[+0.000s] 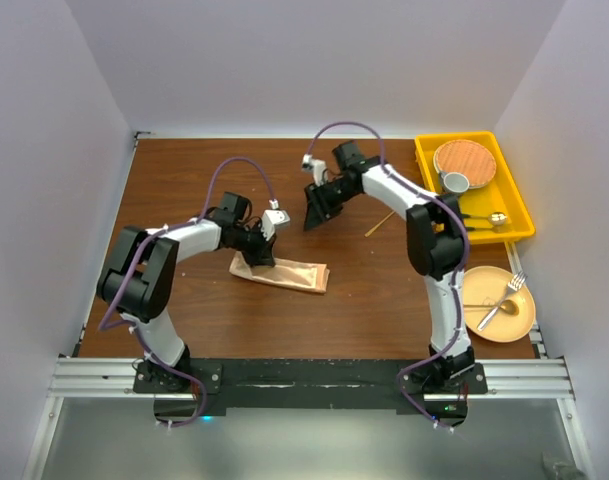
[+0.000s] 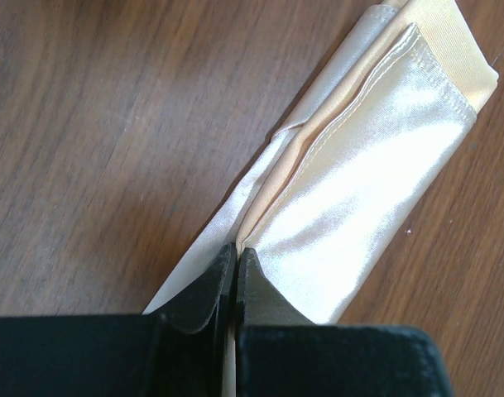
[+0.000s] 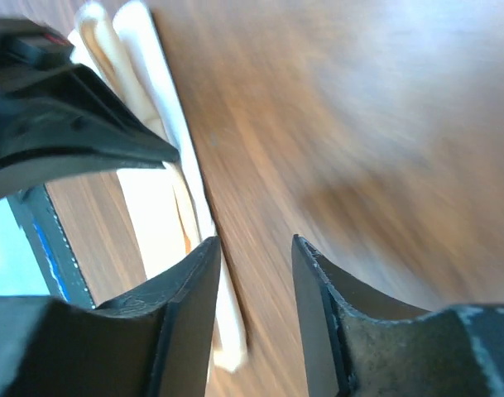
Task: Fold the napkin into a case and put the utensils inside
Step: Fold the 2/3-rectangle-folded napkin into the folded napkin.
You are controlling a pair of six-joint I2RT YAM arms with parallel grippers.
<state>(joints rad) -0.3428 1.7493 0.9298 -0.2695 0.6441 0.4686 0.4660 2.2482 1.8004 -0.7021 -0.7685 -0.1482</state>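
Two tools are in view. The left tool (image 2: 235,255) has its fingers pressed together at one end of the case (image 2: 359,190), and a fold of the satin appears to be caught between them. The right tool (image 3: 253,241) has its fingers apart with nothing between them, and hangs over the bare bench (image 1: 184,180) just beyond the case. The case lies flat near the bench centre as a narrow layered strip. The utensils (image 1: 504,300) are outside it: a fork (image 1: 515,284) and a spoon (image 1: 487,320) rest on a round yellow plate (image 1: 524,330) at the near right; another spoon (image 1: 487,218) lies in the yellow tray (image 1: 512,190) at the far right, near a wood-toned plate (image 1: 464,158) and a small cup (image 1: 455,183); a slim stick-like piece (image 1: 379,223) lies on the bench between the right tool and the tray.
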